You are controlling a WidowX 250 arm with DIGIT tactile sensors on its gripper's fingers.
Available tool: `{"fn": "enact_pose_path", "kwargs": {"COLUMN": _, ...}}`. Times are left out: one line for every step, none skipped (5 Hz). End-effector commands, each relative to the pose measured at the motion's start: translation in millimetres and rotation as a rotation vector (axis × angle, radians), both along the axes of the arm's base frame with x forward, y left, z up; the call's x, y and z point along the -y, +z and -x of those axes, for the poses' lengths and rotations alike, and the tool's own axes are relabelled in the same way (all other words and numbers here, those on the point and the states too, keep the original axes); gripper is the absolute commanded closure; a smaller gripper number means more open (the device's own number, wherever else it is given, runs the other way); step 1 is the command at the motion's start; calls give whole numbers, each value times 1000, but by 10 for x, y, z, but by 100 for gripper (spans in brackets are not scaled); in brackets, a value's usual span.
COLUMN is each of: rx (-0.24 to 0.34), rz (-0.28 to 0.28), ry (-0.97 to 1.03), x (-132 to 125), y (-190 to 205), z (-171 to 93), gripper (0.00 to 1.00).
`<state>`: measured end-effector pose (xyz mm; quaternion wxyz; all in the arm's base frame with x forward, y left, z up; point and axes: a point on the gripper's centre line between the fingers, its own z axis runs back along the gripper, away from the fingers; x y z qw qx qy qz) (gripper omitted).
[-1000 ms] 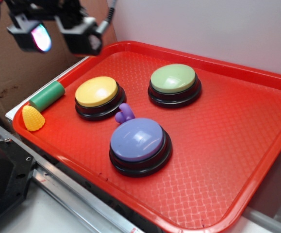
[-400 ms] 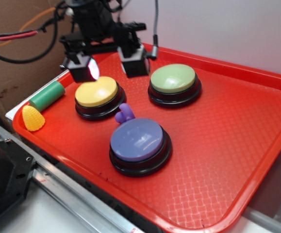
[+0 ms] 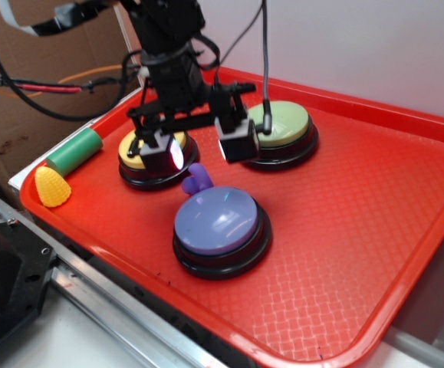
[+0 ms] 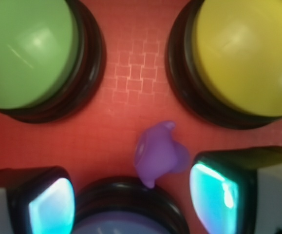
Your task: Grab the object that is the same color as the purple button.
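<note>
The object, a small glossy purple toy (image 3: 197,178) (image 4: 159,153), lies on the red tray (image 3: 344,222) touching the far edge of the purple button (image 3: 220,222) (image 4: 126,225). My gripper (image 3: 200,147) (image 4: 133,197) hangs open just above and behind the toy, with one finger over the yellow button (image 3: 139,162) and the other in front of the green button (image 3: 287,123). In the wrist view the toy lies between the two fingers, closer to the right finger (image 4: 218,190). Nothing is held.
The yellow button (image 4: 248,53) and green button (image 4: 28,48) flank the strip of tray beyond the toy. A green cylinder (image 3: 74,151) and a yellow corn-like toy (image 3: 51,186) lie at the tray's left rim. A cardboard box stands behind on the left.
The gripper has come from the upper left, down and to the right, and now hangs low between the yellow and green buttons above the purple toy. No object has moved.
</note>
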<state>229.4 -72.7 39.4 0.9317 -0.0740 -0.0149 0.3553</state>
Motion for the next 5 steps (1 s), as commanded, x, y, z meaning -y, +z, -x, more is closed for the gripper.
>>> {"fn": "enact_pose_path", "kwargs": {"rx": -21, "rz": 1, "ry": 45, "x": -63, "y": -67, "z": 27, "gripper": 0}}
{"fn": "enact_pose_path", "kwargs": {"rx": -26, "rz": 5, "ry": 63, "x": -101, "y": -63, "z": 8, "gripper": 0}}
{"fn": "enact_pose_path", "kwargs": {"rx": -23, "rz": 1, "ry": 101, "x": -155, "y": -46, "z": 2, "gripper": 0}}
{"fn": "enact_pose_path", "kwargs": {"rx": -38, "rz": 9, "ry": 124, "x": -192, "y": -59, "z": 8, "gripper": 1}}
{"fn": "enact_pose_path", "kwargs": {"rx": -59, "rz": 5, "ry": 136, "x": -190, "y": -82, "z": 25, "gripper": 85}}
